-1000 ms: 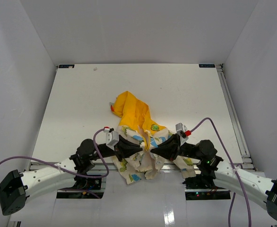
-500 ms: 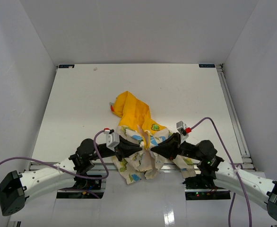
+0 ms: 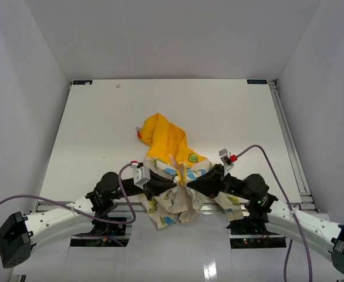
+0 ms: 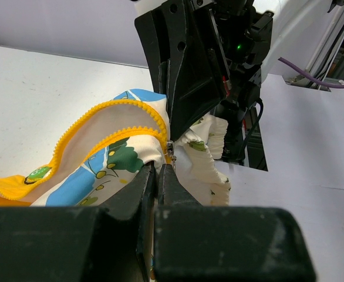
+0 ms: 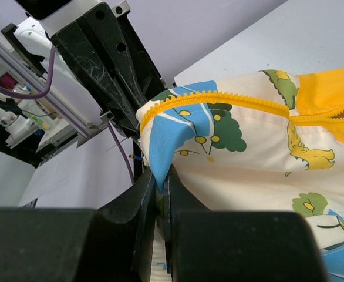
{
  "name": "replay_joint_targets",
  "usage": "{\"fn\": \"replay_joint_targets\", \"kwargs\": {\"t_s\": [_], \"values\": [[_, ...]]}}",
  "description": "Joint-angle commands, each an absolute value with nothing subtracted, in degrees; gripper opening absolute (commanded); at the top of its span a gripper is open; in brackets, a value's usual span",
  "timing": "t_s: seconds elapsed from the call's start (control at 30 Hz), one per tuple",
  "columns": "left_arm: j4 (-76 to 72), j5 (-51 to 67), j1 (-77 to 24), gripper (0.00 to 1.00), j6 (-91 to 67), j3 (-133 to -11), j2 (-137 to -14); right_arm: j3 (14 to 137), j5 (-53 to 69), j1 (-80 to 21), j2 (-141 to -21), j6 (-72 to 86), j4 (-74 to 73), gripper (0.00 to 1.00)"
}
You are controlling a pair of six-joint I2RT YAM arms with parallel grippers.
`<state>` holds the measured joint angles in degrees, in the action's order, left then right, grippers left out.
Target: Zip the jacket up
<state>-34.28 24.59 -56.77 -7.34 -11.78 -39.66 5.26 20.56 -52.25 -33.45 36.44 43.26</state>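
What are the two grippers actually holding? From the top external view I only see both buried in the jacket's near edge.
Observer: The left gripper is shut on the jacket just below its small metal zipper slider.
Operator: And the right?
Observer: The right gripper is shut on a cream-and-blue fold, under a row of yellow zipper teeth.
Operator: Is the zipper closed?
Observer: No; in the left wrist view two yellow teeth rows spread apart beyond the slider.

The left gripper [image 3: 175, 185] has been slid a tiny bit rightward, and the jacket [image 3: 166, 140] lies almost as it did before.
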Motion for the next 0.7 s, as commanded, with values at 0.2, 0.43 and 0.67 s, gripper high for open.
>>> {"fn": "replay_joint_targets", "kwargs": {"t_s": [0.2, 0.43, 0.67], "values": [[-29.8, 28.0, -56.7, 0.0, -5.6, -11.8, -40.8, 11.2, 15.3, -52.1, -32.4, 36.8, 46.5, 0.08], [-27.0, 27.5, -56.7, 0.0, -5.5, -13.3, -44.4, 13.5, 13.5, -52.1, -32.4, 35.8, 45.3, 0.08], [-26.4, 25.0, -56.7, 0.0, -5.8, -12.7, -43.4, 15.3, 11.5, -52.1, -32.4, 35.7, 44.2, 0.08]]}}
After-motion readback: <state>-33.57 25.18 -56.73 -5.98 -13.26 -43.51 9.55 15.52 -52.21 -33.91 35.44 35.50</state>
